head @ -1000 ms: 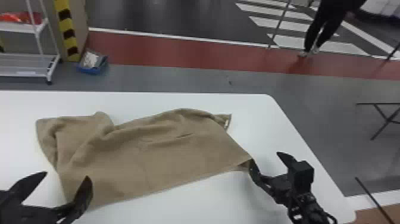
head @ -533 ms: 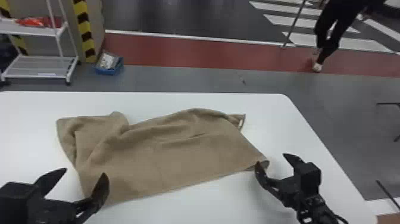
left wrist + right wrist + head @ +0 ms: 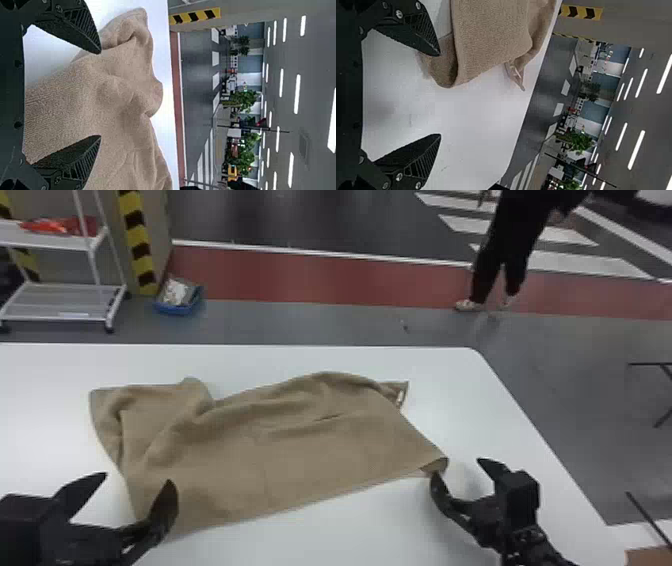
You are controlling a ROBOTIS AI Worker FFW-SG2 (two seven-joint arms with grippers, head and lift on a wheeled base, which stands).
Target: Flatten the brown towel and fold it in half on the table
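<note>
In the head view my left gripper (image 3: 137, 492) is open over the near left corner of the brown towel (image 3: 280, 450). My right gripper (image 3: 457, 475) stands open beside the towel's near right corner, which curls up slightly. The towel lies spread across the table, with wrinkles and a bunched fold on its left part and a small flap with a white tag at the far right corner. The left wrist view has the left gripper (image 3: 99, 95) with towel (image 3: 119, 91) behind its parted fingers. In the right wrist view the right gripper (image 3: 440, 95) has one finger close to the curled corner (image 3: 445, 65).
The white table (image 3: 500, 420) has its rounded far corner and right edge beyond the towel. On the floor past it are a white rack (image 3: 65, 302) and a blue bin (image 3: 177, 297). Thin dark legs stand at the far right.
The head view has shifted slightly, then stayed nearly the same. Both grippers have stayed open, and the towel looks much the same; its right corner sits right at a finger tip of the right gripper.
</note>
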